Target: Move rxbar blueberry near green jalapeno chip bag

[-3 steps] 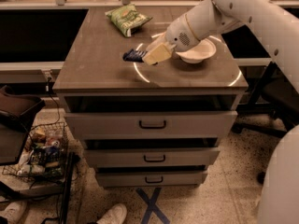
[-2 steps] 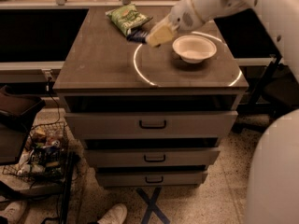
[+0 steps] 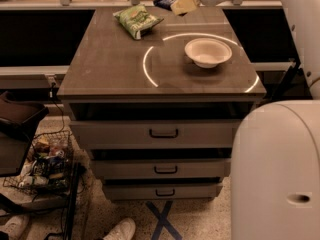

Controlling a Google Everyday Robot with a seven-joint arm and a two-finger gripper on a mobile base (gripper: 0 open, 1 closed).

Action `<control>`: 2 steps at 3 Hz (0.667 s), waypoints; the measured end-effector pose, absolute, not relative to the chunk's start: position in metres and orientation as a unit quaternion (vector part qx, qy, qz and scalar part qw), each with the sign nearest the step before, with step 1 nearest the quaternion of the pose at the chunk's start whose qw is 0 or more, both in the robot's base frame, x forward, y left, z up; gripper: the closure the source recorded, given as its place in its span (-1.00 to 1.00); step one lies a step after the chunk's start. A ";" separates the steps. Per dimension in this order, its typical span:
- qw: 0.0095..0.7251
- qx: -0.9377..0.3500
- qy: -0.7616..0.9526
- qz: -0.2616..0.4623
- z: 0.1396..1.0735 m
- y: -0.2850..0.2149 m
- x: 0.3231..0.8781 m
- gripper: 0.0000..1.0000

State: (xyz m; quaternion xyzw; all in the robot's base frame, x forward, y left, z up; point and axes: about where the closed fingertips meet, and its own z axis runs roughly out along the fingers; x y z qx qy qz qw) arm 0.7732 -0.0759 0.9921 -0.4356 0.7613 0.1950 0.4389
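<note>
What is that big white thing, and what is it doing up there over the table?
That white thing is a robot. Its rounded body fills the lower right, and its one arm reaches in across the top. There is only one camera, and it looks down at a brown cabinet top with drawers below. At the arm's end is its hand, up near the back edge. It pinches a small dark blue snack bar, the rxbar blueberry, lifted off the top. On the top lie the green jalapeno chip bag, just left of the hand, and a white bowl.
</note>
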 end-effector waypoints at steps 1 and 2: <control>0.471 -0.398 0.771 0.158 1.005 -0.101 0.803 1.00; 0.471 -0.398 0.771 0.158 1.005 -0.101 0.803 1.00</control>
